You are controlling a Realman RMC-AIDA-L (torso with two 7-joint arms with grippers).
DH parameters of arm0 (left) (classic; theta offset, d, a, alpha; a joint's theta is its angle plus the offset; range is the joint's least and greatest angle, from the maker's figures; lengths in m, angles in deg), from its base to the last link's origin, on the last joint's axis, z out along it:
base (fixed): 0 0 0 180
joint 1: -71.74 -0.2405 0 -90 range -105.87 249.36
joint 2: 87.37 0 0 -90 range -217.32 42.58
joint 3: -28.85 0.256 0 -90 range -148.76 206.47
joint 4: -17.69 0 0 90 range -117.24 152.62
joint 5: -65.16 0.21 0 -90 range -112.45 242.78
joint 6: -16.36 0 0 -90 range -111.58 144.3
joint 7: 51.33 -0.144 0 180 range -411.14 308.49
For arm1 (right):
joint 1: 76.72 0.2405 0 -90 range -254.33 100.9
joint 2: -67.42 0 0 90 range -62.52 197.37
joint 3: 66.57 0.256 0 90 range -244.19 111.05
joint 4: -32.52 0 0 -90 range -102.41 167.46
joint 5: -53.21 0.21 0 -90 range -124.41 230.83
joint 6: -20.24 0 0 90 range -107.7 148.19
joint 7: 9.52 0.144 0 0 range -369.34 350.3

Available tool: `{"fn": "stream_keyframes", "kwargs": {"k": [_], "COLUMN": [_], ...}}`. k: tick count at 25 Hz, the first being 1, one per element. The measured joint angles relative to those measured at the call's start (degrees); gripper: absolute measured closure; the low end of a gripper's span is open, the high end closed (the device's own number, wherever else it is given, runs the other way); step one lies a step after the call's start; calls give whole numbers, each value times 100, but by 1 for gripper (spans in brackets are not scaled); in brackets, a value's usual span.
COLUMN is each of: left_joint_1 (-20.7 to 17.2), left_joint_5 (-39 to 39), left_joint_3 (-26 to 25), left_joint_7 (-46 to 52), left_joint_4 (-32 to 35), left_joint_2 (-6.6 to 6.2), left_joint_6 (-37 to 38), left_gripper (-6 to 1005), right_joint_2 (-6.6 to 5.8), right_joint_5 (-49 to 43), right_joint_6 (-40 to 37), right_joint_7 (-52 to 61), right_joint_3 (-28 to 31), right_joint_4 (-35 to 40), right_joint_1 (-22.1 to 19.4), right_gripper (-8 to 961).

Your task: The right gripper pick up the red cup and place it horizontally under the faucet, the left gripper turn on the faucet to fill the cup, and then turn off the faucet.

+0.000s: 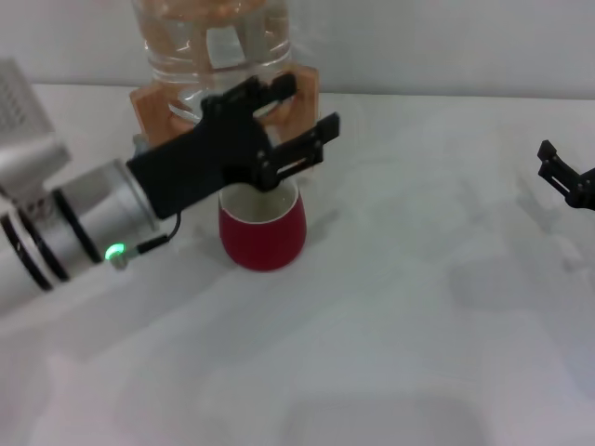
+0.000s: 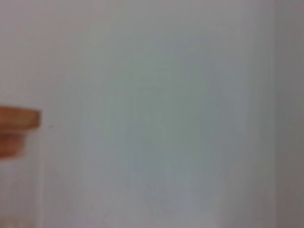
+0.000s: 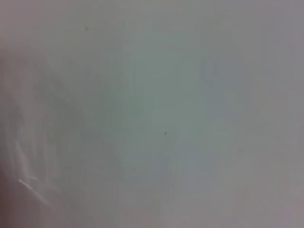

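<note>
The left gripper point(image 1: 297, 116) has its two black fingers spread apart, one reaching up against the wooden stand point(image 1: 302, 88) and the other stretched out lower, above the rim of the red cup point(image 1: 263, 232). Nothing is gripped between them as far as the head view shows. The faucet itself is hidden behind the gripper's black body, so whether a finger touches its lever cannot be told. Behind the fingers the black body joins a silver-white arm with black rings, and a green light point(image 1: 114, 250) glows on it to the cup's left.

The red cup stands upright on the white table point(image 1: 400, 307), directly in front of the wooden stand and just below the left gripper. Its white inside shows at the mouth, partly covered by the gripper. Above the stand rises the clear water jar point(image 1: 212, 42).

The right gripper point(image 1: 558, 170) hangs well apart from the cup, far to its right at the edge of the head view, with its small black fingers parted and nothing in them.

The table is a plain white surface, and a pale wall runs behind the jar. The left wrist view shows only a blurred edge of the wooden stand point(image 2: 19, 118) against pale wall; the right wrist view shows a pale blank surface.
</note>
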Motion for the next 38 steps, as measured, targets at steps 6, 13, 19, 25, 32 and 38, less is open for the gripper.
{"fn": "stream_keyframes", "kwargs": {"k": [6, 13, 19, 25, 32, 38], "left_joint_1": [-68, -21, -26, -31, -62, -47], "left_joint_5": [-1663, -2359, -2808, -3179, -3419, -3448], "left_joint_3": [457, 596, 600, 603, 603, 603], "left_joint_7": [-1560, -2174, -2539, -2825, -2902, -2904], "left_joint_4": [-1379, -2255, -2842, -3362, -3619, -3652], "left_joint_2": [9, 23, 32, 68, 81, 81], "left_joint_6": [-506, -878, -1400, -1578, -1633, -1634], "left_gripper": [243, 243, 243, 242, 242, 243], "right_joint_2": [-4, 14, 14, 53, 70, 68], "right_joint_5": [-1, -103, -533, -563, -556, -554], "right_joint_6": [49, 690, 1058, 1415, 1492, 1477], "right_joint_7": [-87, -190, -193, -194, -148, -147], "right_joint_3": [-1, -98, -443, -586, -726, -909], "right_joint_4": [13, 23, 20, -62, -184, -216], "right_joint_1": [-25, -179, -462, -801, -942, -929], "right_gripper": [81, 81, 81, 81, 80, 80]}}
